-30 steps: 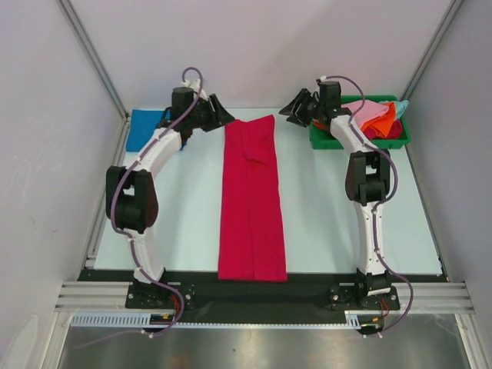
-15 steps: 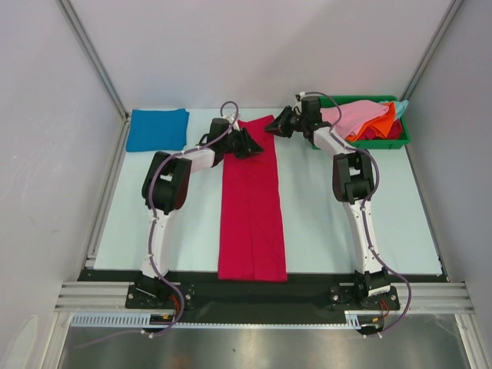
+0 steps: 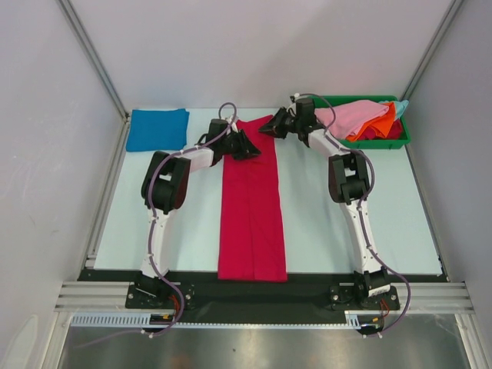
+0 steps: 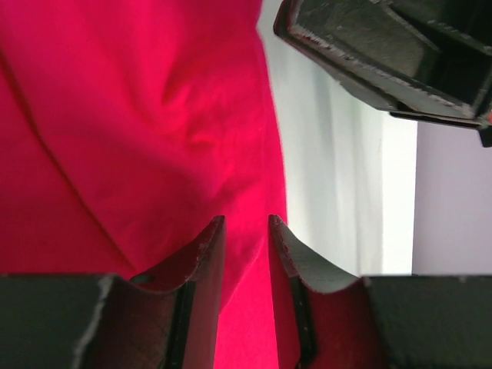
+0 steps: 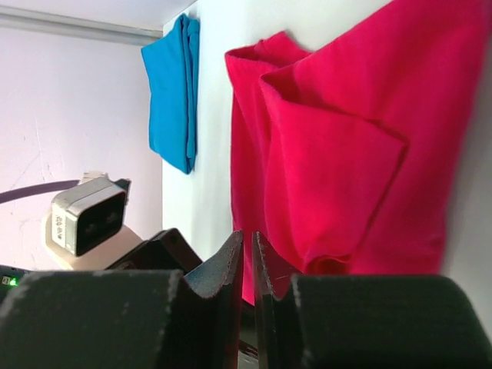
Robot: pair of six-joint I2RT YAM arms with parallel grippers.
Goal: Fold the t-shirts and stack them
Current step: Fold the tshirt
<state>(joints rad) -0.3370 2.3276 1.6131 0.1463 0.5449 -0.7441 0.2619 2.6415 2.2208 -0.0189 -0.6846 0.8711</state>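
Your left pincer and right pincer are over the crimson t-shirt near its far end; a second ago both hung clear.

The far end of the crimson t-shirt is partly covered by the left gripper and right gripper; whether cloth is pinched cannot be told. Right of it, the green bin is partly hidden by the right arm.

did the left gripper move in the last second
Yes. The left gripper moved right and nearer, away from the blue t-shirt, onto the crimson t-shirt's middle near its far end.
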